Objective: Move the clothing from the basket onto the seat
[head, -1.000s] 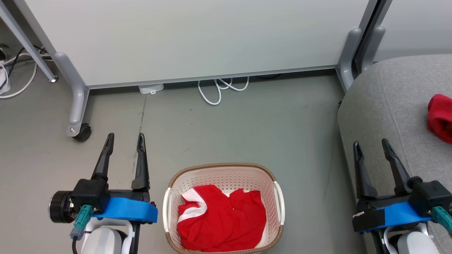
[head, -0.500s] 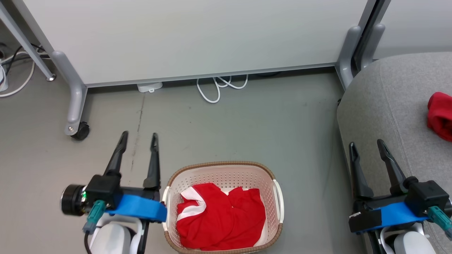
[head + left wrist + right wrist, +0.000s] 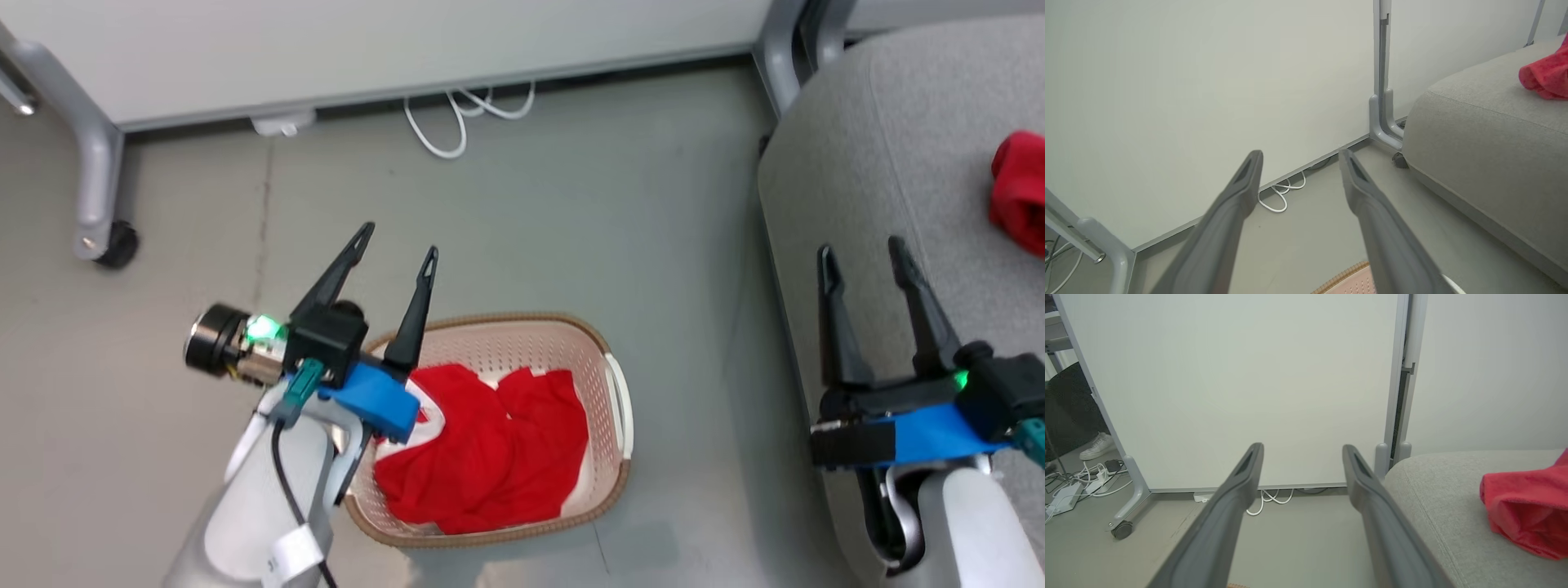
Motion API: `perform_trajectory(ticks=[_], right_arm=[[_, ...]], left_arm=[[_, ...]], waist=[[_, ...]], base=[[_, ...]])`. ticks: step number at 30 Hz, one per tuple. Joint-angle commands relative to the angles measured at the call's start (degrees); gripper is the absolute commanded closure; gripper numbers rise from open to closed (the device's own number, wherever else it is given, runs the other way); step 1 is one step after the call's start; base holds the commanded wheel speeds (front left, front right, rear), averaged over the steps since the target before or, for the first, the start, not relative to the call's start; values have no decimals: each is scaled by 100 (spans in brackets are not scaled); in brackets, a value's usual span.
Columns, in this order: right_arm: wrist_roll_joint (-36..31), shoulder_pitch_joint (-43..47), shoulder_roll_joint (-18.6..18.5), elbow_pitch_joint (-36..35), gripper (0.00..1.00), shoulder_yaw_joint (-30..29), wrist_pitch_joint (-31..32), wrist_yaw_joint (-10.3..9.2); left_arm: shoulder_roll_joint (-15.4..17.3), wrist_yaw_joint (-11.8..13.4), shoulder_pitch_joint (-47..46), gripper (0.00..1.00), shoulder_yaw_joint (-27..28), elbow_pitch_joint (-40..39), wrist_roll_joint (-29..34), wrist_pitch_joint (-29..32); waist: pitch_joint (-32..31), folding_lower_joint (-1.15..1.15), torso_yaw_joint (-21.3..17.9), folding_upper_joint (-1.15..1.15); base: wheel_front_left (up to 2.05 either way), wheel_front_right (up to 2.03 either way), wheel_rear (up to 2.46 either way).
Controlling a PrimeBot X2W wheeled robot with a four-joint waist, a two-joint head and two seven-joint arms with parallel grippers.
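- Panel leg [image 3: 94, 155], one, grey, stands at the far left on one black caster [image 3: 120, 245]. It carries a pale partition panel [image 3: 367, 49] that closes off the back of the room.
- One left gripper [image 3: 400, 239] hangs over the basket's left rear corner. Its two dark fingers are spread wide with nothing between them. In its wrist view [image 3: 1300, 154] they frame bare floor and wall.
- One white cable [image 3: 445, 122] loops on the floor below the panel's lower edge.
- One basket [image 3: 531, 347], cream with a brown rim, stands on the smooth grey-green floor [image 3: 653, 229].
- Clothing [image 3: 490, 449] lies inside the basket as one red heap with white panels, covering most of the bottom. How many garments it holds I cannot tell.
- One right gripper [image 3: 861, 245] hangs over the seat's left edge, fingers likewise wide apart and empty.
- One grey seat [image 3: 898, 147] stands to the right of the basket, apart from it, its rounded corner near the panel.
- One second red bundle [image 3: 1020, 192] lies on the seat, right of the right gripper and untouched.
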Motion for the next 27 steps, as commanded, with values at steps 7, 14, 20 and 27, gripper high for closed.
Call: perform_trajectory(ticks=[7, 14, 20, 27], right_arm=[[60, -541, 7, -173, 0, 16, -18, 1], [124, -988, 7, -286, 0, 68, -18, 1], [153, -1351, 8, -412, 0, 135, -18, 1], [171, -1597, 7, -510, 0, 175, -18, 1]], left_arm=[[466, -7, -1180, 0, -1070, 997, -53, -16], [662, -8, -2094, 0, -2193, 2124, -152, -16], [717, -8, -2691, 0, -3279, 2980, -315, 69], [692, -8, -3098, 0, -4188, 3668, -694, 458]], waist=[[1117, -1, -572, 0], [1842, -1, -850, 0], [2387, -1, -1032, 0], [2843, -1, -1150, 0]], base=[[0, 0, 0], [0, 0, 0], [0, 0, 0], [0, 0, 0]])
